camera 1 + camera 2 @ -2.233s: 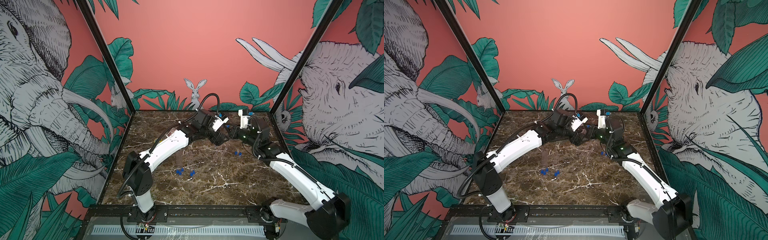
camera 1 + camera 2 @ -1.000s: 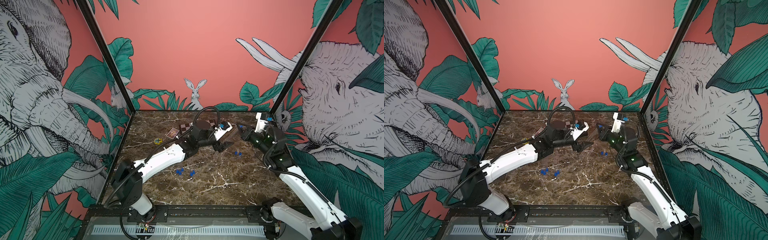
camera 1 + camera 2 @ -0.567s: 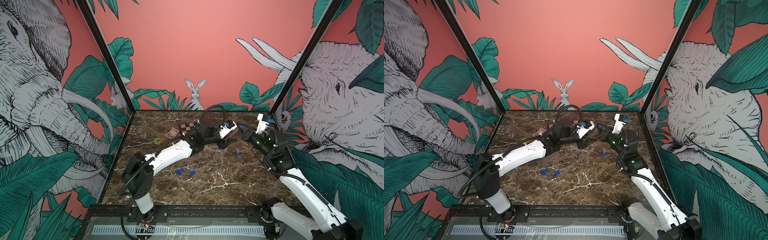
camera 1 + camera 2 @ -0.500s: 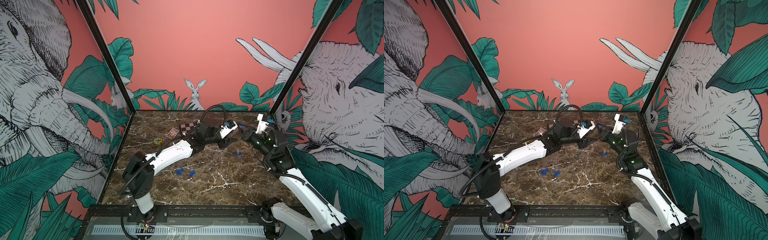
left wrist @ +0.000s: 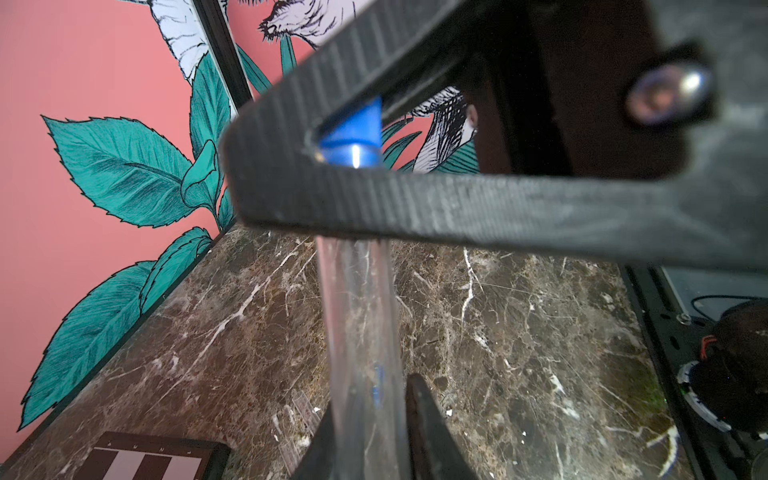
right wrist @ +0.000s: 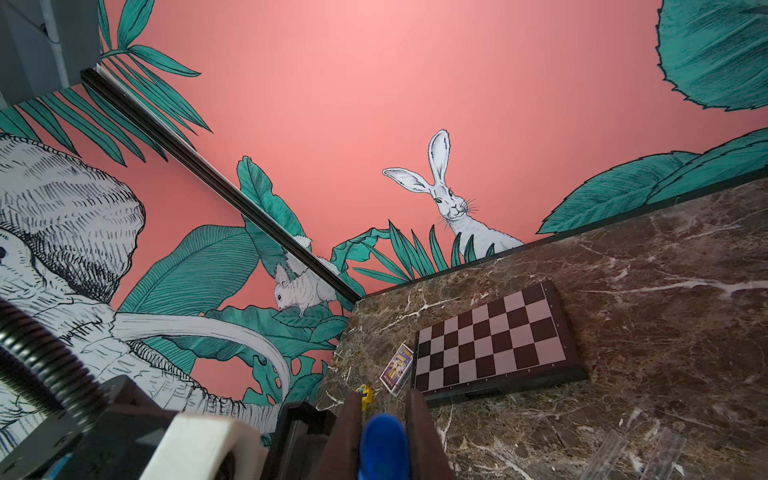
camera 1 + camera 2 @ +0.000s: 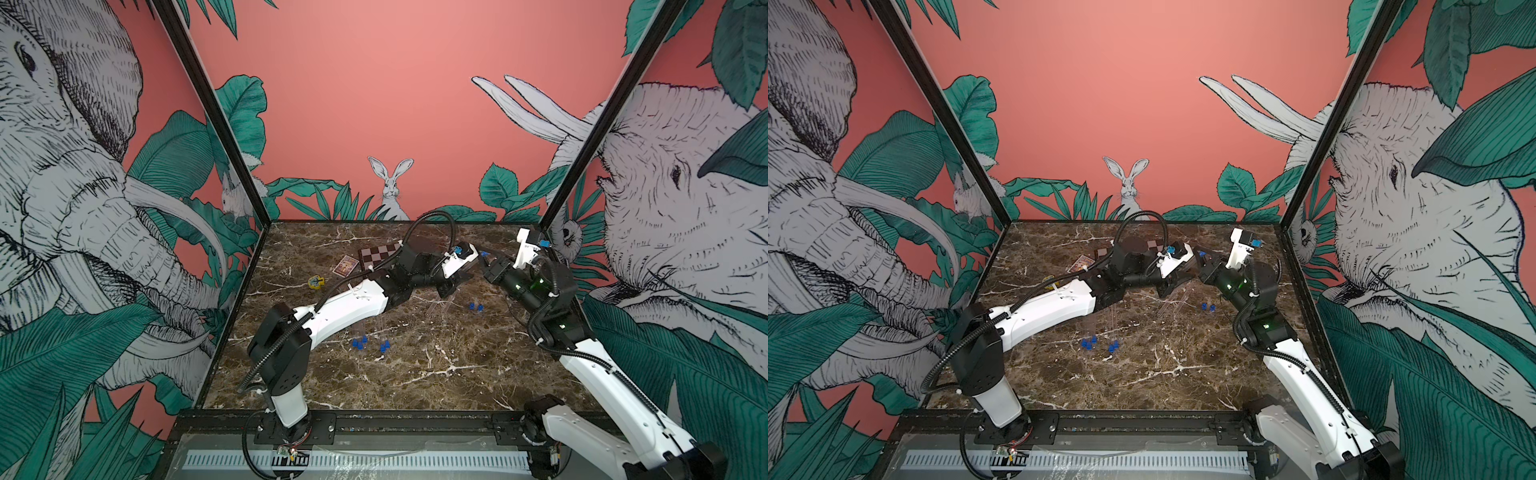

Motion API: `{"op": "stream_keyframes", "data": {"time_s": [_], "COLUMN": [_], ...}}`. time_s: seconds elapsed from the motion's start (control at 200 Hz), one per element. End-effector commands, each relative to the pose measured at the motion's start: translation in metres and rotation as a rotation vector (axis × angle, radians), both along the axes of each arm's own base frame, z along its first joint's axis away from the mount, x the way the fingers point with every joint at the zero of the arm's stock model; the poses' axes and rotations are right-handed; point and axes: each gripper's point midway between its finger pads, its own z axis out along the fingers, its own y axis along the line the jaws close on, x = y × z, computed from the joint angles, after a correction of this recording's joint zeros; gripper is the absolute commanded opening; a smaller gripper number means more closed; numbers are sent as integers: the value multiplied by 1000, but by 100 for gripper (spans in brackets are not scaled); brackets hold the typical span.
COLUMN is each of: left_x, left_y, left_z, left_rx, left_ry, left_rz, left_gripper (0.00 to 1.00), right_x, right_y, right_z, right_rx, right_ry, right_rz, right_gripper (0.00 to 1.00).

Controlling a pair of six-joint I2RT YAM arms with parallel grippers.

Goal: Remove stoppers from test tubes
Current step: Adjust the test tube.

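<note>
Toward right end effector, tube points stopper first.

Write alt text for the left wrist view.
A clear test tube held in the left gripper reaches to the right gripper, whose dark fingers pinch its blue stopper. Behind: marble table, a chessboard corner, pink leafy wall.

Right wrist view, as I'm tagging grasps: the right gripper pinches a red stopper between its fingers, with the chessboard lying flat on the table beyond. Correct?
No: the stopper is blue, not red, as the right wrist view shows. The right gripper does pinch it between its fingers, and the chessboard lies flat on the table beyond.
</note>
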Motion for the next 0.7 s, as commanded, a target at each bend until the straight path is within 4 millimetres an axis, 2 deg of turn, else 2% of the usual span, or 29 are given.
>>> {"op": "stream_keyframes", "data": {"time_s": [0.0,0.12,0.225,0.31,0.505,0.695], "left_x": [-6,-9,-11,-12,-16,-14], "left_y": [-3,-1,0,2,7,8], "left_z": [24,25,25,20,7,3], "left_rx": [-32,-32,-22,-4,31,40], "left_ry": [-48,-55,-56,-47,-3,48], "left_rz": [-33,-45,-50,-51,-50,-7], "left_gripper": [16,0,0,0,0,0], "right_x": [-4,-4,-5,-7,0,19], "right_y": [-4,-6,-11,-17,-27,-7], "right_z": [13,13,17,26,35,24], "right_rx": [26,26,15,4,11,102], "right_ry": [-45,-48,-57,-74,-45,47], "right_rz": [-11,-21,-45,-73,-118,-18], "right_gripper": [9,21,34,40,42,41]}}
